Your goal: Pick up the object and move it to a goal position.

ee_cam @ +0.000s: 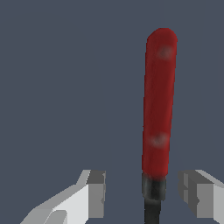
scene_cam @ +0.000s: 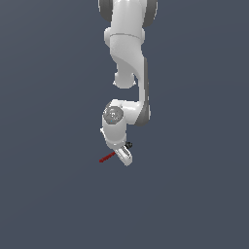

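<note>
Two fingers (ee_cam: 94,192): spread wide, nothing clamped; the gripper (ee_cam: 144,194) is open astride the tool.
Tool (ee_cam: 158,105): lying on the tabletop (ee_cam: 57,87), dark shaft between the fingers but nearer one.
Risk, off-centre: closing could nudge the thin shaft sideways before it's pinched.
Risk, thinness: it may twist or slip when lifted.
Handle: red end pokes toward the exterior view's left.

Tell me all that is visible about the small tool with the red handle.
The tool is a thin stick with a long, smooth red handle, a dark grey collar and a black shaft. In the exterior view a small black rounded head shows beside the gripper. The shaft lies between the two open fingers; no contact with either pad is visible. It lies slanted under the arm.
</note>
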{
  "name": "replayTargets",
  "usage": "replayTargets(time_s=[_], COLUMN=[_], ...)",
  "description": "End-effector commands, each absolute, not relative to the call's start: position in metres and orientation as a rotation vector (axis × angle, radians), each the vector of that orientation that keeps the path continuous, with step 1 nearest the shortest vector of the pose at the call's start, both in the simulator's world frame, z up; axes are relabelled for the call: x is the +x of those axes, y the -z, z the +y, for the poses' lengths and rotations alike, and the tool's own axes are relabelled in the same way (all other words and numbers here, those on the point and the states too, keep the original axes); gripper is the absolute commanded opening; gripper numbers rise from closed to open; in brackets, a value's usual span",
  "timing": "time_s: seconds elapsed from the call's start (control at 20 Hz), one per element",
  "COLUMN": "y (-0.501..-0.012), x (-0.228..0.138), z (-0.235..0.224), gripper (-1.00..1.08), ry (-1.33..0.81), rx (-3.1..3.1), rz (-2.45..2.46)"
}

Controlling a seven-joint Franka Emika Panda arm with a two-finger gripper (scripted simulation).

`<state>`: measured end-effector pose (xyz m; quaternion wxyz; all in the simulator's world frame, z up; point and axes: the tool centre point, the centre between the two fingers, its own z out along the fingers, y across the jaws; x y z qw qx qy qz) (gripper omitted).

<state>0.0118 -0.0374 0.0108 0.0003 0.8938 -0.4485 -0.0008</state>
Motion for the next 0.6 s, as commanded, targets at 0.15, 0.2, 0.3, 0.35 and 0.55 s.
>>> replayTargets(time_s=[0.15, 0.2, 0.3, 0.35, 0.55], y=[-0.0104, -0.0104, -0.0104, -0.0104, -0.0116], x=[0.0125, 0.0125, 0.0125, 0.0125, 0.0121], z=[-0.0374, -0.0374, -0.0374, -0.0374, -0.0385], gripper=[-1.0, -1.0, -1.0, -1.0, -1.0], ry=[0.0, 0.0, 0.0, 0.0, 0.0], rx=[2.808, 2.808, 2.808, 2.808, 2.807], rz=[-1.409, -1.409, -1.409, -1.409, -1.41])
